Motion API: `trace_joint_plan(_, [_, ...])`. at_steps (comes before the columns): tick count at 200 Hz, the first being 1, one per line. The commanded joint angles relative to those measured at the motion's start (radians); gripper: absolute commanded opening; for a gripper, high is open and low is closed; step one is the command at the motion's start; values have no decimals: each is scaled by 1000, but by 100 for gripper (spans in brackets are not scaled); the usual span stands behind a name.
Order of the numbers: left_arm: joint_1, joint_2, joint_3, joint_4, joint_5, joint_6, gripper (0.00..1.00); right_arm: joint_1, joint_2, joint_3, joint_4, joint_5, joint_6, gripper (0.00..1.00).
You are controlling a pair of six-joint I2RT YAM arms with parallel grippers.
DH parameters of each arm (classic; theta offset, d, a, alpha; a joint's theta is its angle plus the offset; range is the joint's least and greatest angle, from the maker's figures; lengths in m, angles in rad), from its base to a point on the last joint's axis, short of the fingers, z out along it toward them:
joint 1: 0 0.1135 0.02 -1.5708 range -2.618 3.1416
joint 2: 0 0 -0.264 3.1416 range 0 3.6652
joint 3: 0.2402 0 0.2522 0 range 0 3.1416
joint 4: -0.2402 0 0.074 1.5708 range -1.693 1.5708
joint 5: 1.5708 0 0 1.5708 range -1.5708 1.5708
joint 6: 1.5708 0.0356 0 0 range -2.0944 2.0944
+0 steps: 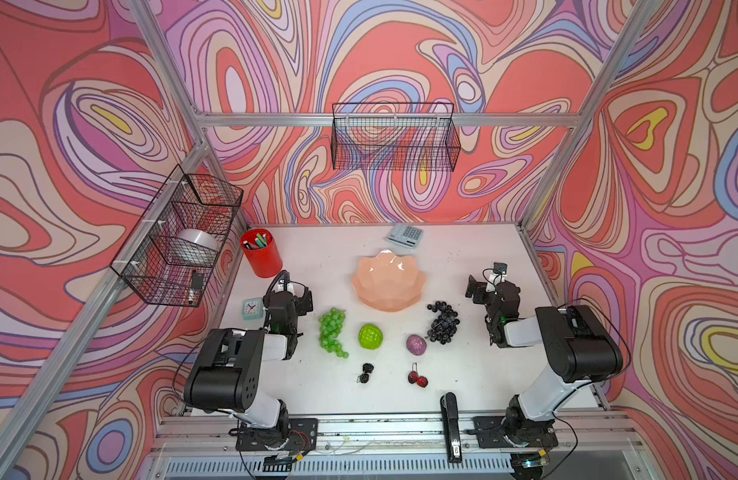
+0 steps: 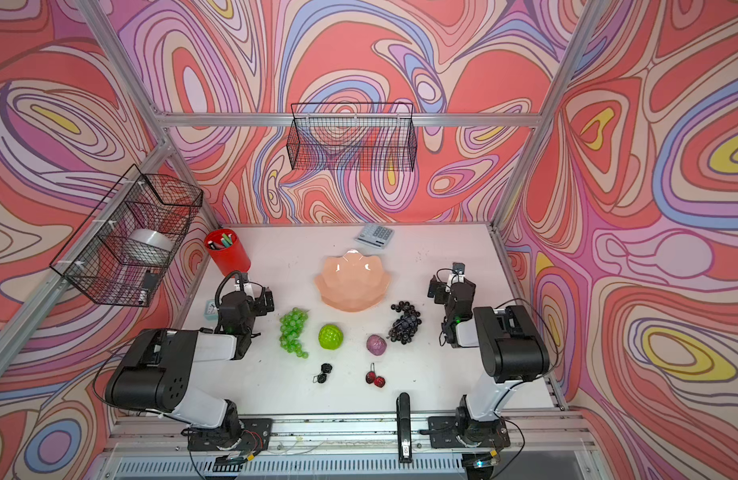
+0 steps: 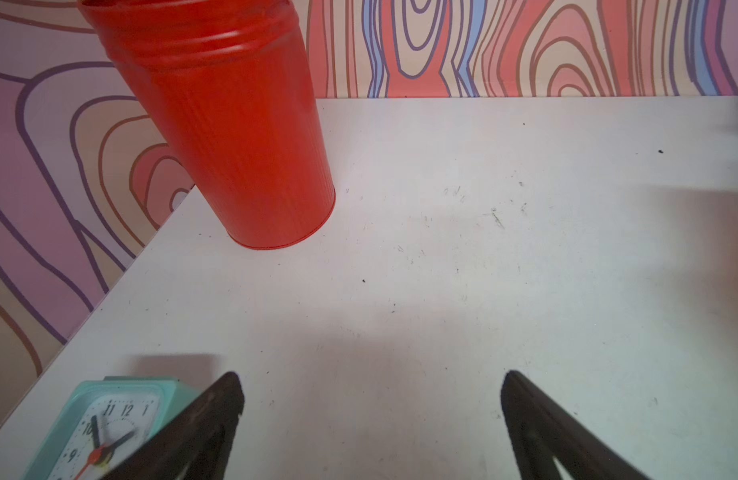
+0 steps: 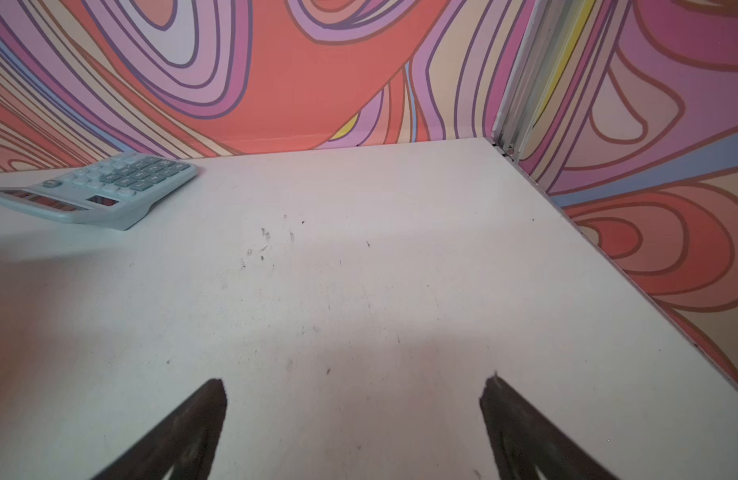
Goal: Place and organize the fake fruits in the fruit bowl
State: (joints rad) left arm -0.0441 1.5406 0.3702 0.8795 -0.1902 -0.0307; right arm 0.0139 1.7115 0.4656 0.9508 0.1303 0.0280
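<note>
Left hand (image 3: 372, 374) and right hand (image 4: 354, 378) hang released (nothing grabbed yet), flanking the fake fruits (image 1: 370, 336) so either can feed the fruit bowl (image 1: 383, 300).

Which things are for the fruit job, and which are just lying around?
For the job: fruit bowl, green grapes, purple grapes, green ball, purple ball, black cherries, red cherries.
Just lying about: pen cup, clock, calculator, stapler.

We see a smooth, glossy peach bowl (image 1: 388, 291); shiny plastic green grapes (image 1: 332, 332) and dark grapes (image 1: 442, 322); a bumpy, glossy green ball (image 1: 370, 336); a ribbed red cup (image 3: 234, 145) with a soft sheen; a matt white table (image 4: 359, 291), scuffed and speckled; a black wire basket (image 1: 394, 141).
</note>
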Motion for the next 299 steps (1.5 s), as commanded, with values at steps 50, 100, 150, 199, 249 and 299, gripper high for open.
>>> trace_joint_plan(50, [4, 2, -4, 33, -2, -5, 100, -3, 2, -1, 15, 0, 6, 98])
trace_joint_plan(100, [4, 2, -3, 33, -1, -5, 100, -3, 2, -1, 14, 0, 6, 98])
trace_joint_plan(150, [4, 1, -2, 30, 1, -2, 100, -3, 2, 1, 11, -5, 8, 98])
trace_joint_plan(199, [4, 0, -5, 35, -1, -2, 100, -2, -1, -4, 19, 9, 10, 98])
trace_joint_plan(249, [3, -131, 209, -415, -76, -28, 100, -4, -196, 43, -207, 53, 24, 98])
trace_joint_plan(299, [-13, -189, 516, -1016, -120, -260, 100, -2, -389, 310, -759, -12, 186, 92])
